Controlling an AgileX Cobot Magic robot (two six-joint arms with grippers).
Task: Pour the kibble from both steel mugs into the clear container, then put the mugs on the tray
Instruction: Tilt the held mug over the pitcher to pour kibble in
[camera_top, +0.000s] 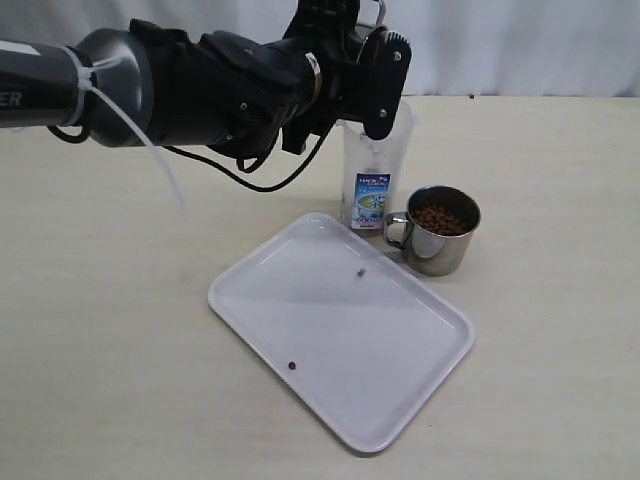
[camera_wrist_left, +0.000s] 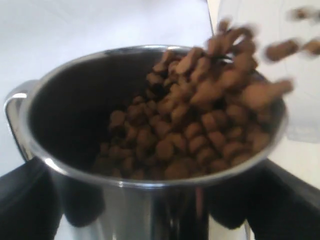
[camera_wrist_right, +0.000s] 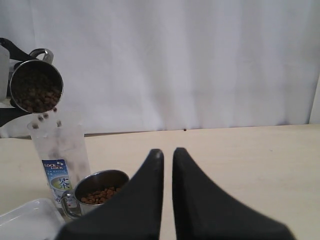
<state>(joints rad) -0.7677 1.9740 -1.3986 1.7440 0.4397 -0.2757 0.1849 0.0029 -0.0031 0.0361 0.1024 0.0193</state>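
The first pour is judged to be under way and not yet finished. One steel mug (camera_wrist_left: 70, 110) is gripped across its body by the left pincer (camera_top: 372, 75), whose jaws are spread wide around it, and is held tipped above the mouth of the clear container (camera_top: 375, 170). Kibble (camera_wrist_left: 200, 120) is seen spilling over the lowered rim, with a few pellets caught in mid-air above the container in the right wrist view, while a good share is seen inside the mug. The second steel mug (camera_top: 440, 245) is seen upright on the table (camera_top: 100, 350), just beside the container and near a corner of the tray (camera_top: 400, 340), full of kibble and untouched. No mug has been set on the tray; only two stray pellets (camera_top: 360, 270) are seen lying on it. The right pincer (camera_wrist_right: 168, 155) is held closed and empty, well apart from the work. Left to be done are the rest of this pour, the whole second pour, and the placing of both mugs.
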